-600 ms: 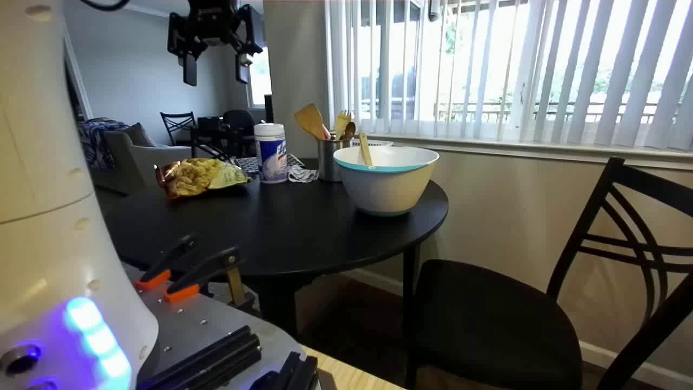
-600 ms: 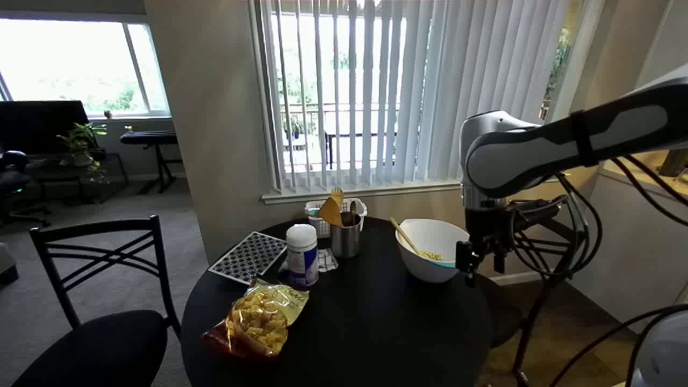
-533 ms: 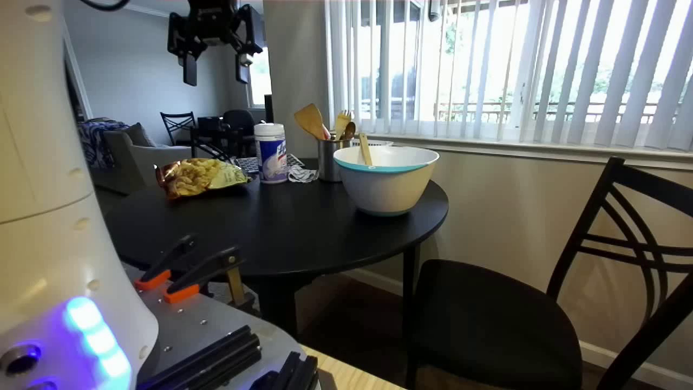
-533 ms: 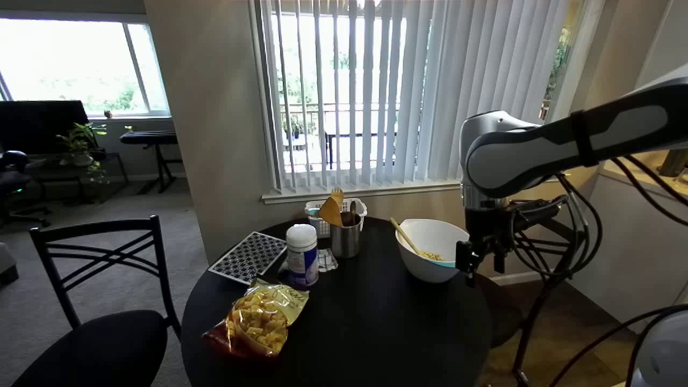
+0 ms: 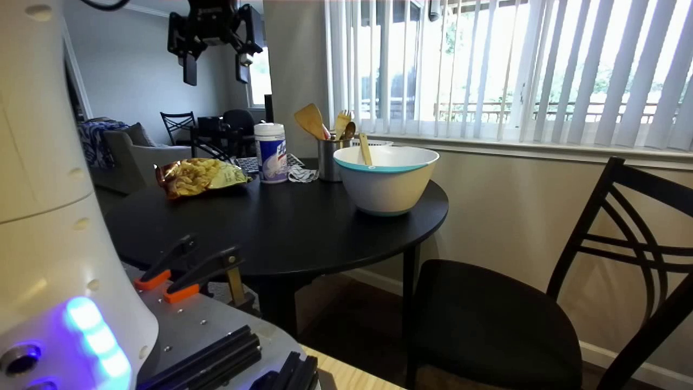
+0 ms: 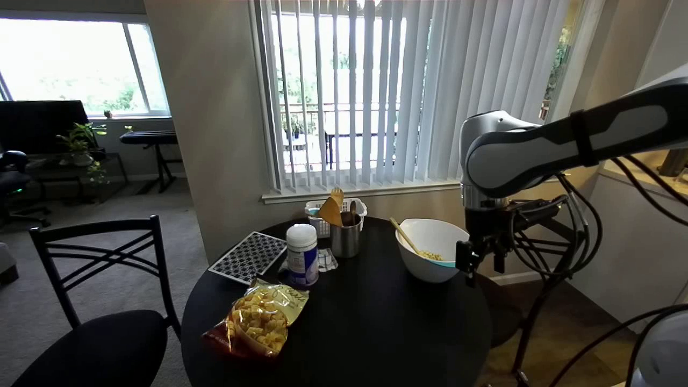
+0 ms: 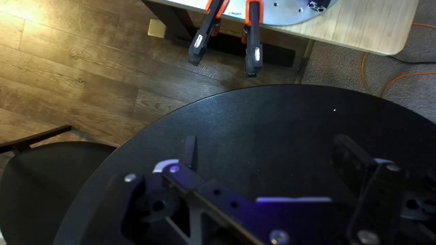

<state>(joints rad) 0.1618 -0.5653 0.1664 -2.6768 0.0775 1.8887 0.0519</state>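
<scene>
My gripper [image 5: 216,75] hangs above the round black table [image 5: 270,227], fingers spread apart with nothing between them. In the wrist view the gripper [image 7: 267,143] shows only bare dark tabletop [image 7: 259,122] beyond its fingertips. An exterior view has the gripper [image 6: 485,271] beside the white bowl [image 6: 430,247] in the picture, without visible contact. That bowl has a teal rim, a wooden handle [image 6: 406,236] leaning in it, and small yellow pieces [image 6: 431,255] at its bottom. A clear-fronted bag of yellow snacks [image 6: 260,320] lies across the table, near a white and purple canister [image 6: 302,258].
A metal holder with wooden utensils [image 6: 345,239] and a white basket [image 6: 322,228] stand toward the window. A patterned sheet [image 6: 250,257] lies by the canister. Black chairs [image 5: 487,319] flank the table. Two orange-tipped clamps [image 7: 253,41] jut from the robot's base toward it.
</scene>
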